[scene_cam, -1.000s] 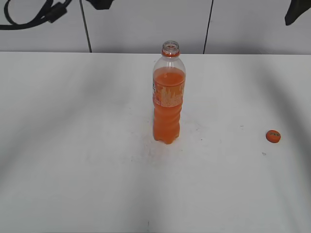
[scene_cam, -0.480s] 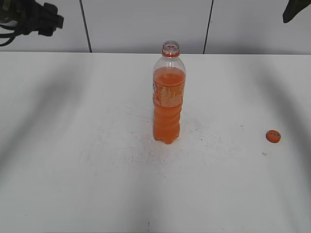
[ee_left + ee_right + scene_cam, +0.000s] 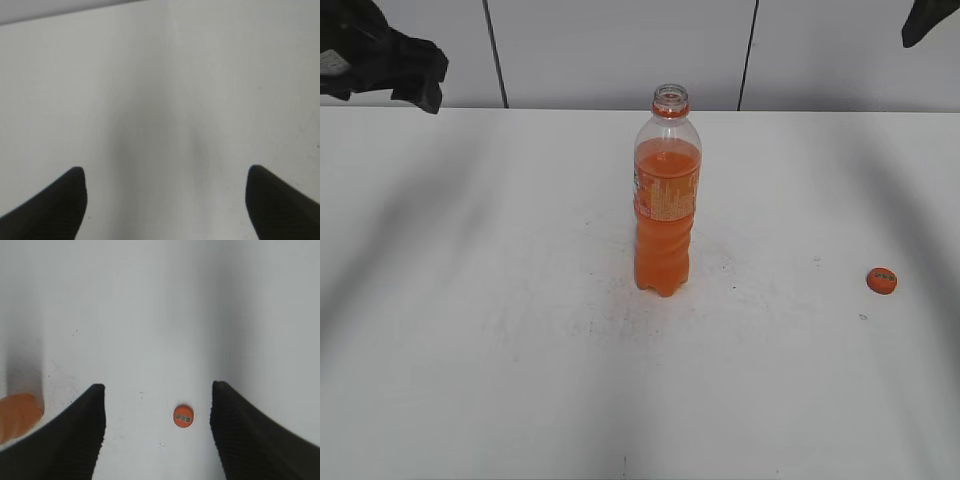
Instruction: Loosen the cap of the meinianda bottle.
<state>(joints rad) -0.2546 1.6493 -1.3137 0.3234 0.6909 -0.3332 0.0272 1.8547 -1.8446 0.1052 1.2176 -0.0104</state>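
The tall clear plastic meinianda bottle point(image 3: 666, 195) of orange liquid stands upright mid-table, its neck bare. The small round orange cap point(image 3: 882, 281) lies well to its right. The left gripper point(image 3: 165, 205) and right gripper point(image 3: 157, 432) hang wide apart, holding nothing.

Meinianda bottle point(image 3: 665, 200) upright, uncapped, mid-table; orange cap point(image 3: 882, 281) lying well right.

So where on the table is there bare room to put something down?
Nearly everywhere. The whole stretch of table left of the meinianda bottle is bare, and so is the front strip below it. To the right there is a wide gap between the bottle and the cap. Nowhere is crowded; both tools are raised toward the back corners.
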